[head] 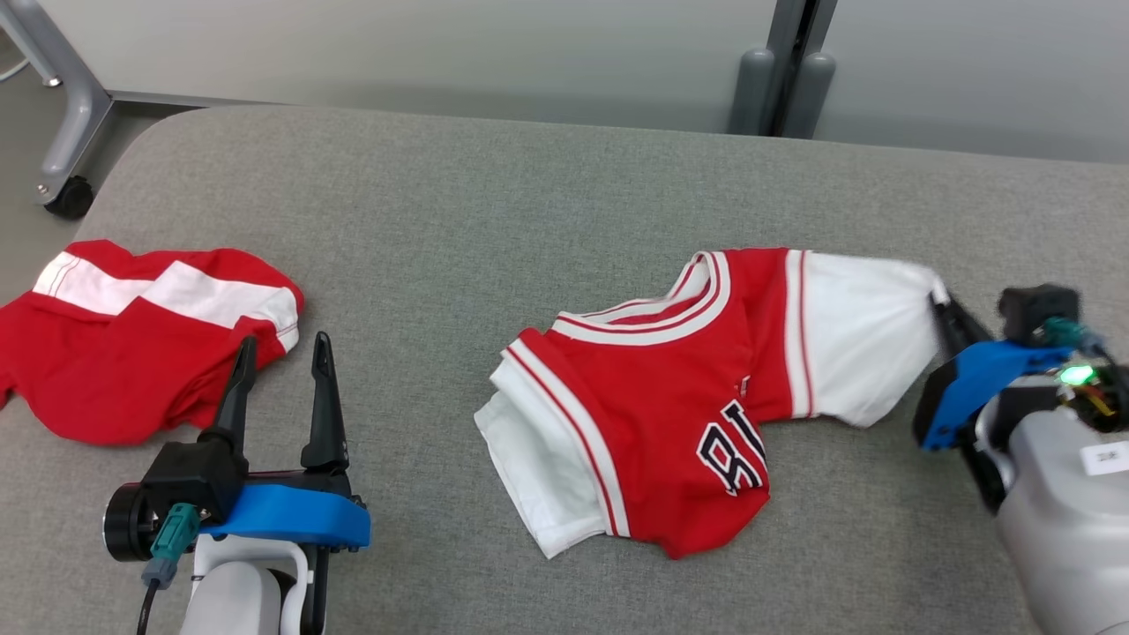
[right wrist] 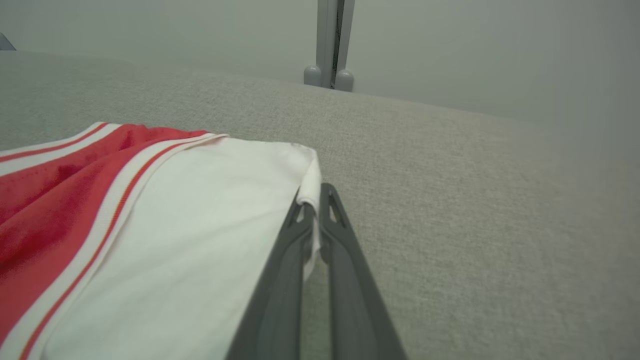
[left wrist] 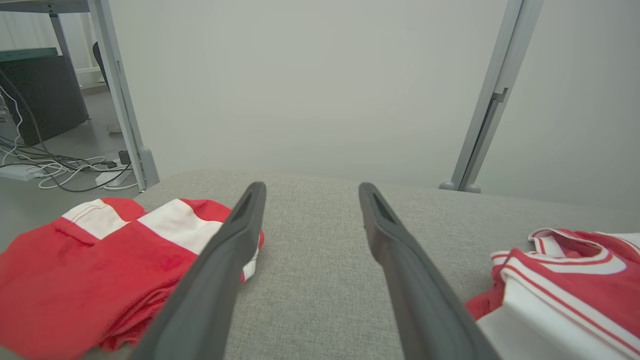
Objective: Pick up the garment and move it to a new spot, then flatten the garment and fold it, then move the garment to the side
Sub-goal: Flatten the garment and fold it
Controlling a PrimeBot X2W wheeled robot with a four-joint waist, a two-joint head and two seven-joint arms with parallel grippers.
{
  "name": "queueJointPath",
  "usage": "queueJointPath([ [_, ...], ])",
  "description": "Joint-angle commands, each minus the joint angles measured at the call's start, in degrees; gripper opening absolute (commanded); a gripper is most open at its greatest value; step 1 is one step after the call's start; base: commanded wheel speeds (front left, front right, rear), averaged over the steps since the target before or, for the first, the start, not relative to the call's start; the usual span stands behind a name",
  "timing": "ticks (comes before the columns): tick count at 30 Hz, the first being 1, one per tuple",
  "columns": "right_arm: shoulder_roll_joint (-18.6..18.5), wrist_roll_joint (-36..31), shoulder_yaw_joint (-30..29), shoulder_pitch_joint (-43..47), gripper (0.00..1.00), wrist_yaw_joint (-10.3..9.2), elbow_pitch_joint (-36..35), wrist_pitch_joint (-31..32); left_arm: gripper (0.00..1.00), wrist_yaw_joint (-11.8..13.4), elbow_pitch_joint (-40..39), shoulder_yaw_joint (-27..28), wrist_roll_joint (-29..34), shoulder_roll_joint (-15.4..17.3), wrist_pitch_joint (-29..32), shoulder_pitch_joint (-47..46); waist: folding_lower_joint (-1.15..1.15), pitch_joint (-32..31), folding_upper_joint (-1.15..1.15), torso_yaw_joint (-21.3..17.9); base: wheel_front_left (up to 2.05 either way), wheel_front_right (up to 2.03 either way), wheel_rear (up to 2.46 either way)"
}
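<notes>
We hold our right gripper (right wrist: pixel 314 200) clamped on the white sleeve hem of the jersey (head: pixel 670 414), which lies rumpled mid-way across the grey table (head: pixel 494 194), our left gripper (head: pixel 282 353) rests spread apart nearby, and we judge flattening is in hand, next calling for a gentle outward pull.

Lettering (head: pixel 732 451) on jersey (head: pixel 653 397) is partly folded under; not legible. Red-and-white garment (head: pixel 132 353) at far left is cut by the head view's edge. Label (head: pixel 1104 457) on right forearm (head: pixel 1058 520) is too small to be read. Tips of right gripper (right wrist: pixel 312 201) are partly covered by sleeve hem (right wrist: pixel 311 177).
</notes>
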Motion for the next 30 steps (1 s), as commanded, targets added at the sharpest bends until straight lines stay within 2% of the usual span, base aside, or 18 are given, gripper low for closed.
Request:
queueJointPath([
  [1, -1.5, 0.7, -0.7, -1.4, 0.0, 0.0, -0.6, -0.5, 1.0, 0.2, -0.1, 0.4, 0.3, -0.1, -0.2, 0.1, 0.0, -0.3, 0.0, -0.4, 0.0, 0.0, 0.0],
  [12, -11.1, 1.6, -8.3, -2.4, 0.0, 0.01, -8.1, -0.7, 1.0, 0.2, -0.5, 1.2, 0.6, -0.1, -0.2, 1.3, 0.0, -1.6, 0.0, -2.4, 0.0, 0.0, 0.0],
  [17, -13.5, 0.1, -13.1, -2.3, 0.0, 0.01, -12.9, -0.7, 1.0, 0.1, -0.5, 1.3, 0.6, -0.1, -0.2, 1.7, 0.0, -2.1, 0.0, -3.4, 0.0, 0.0, 0.0],
  [20, -12.9, -1.4, -15.0, -1.4, 0.0, 0.01, -16.5, -0.7, 1.0, 0.1, -0.5, 1.3, 0.5, -0.1, -0.2, 1.8, 0.0, -2.4, 0.0, -3.9, 0.0, 0.0, 0.0],
  [23, -10.8, -2.7, -14.4, -0.2, 0.0, 0.01, -20.5, -0.7, 1.0, 0.2, -0.5, 1.3, 0.4, -0.1, -0.2, 1.9, 0.0, -2.7, 0.0, -4.3, 0.0, 0.0, 0.0],
  [26, -8.1, -2.7, -12.1, 1.1, 0.0, 0.01, -24.6, -0.7, 1.0, 0.2, -0.3, 1.3, 0.4, -0.1, -0.2, 2.1, 0.0, -3.0, 0.0, -4.6, 0.0, 0.0, 0.0],
  [30, -4.2, -1.6, -5.8, 3.2, 0.0, 0.01, -30.1, -0.3, 1.0, 0.1, -0.2, 1.2, 0.3, -0.1, -0.2, 2.2, 0.0, -3.6, 0.0, -4.5, 0.0, 0.0, 0.0],
])
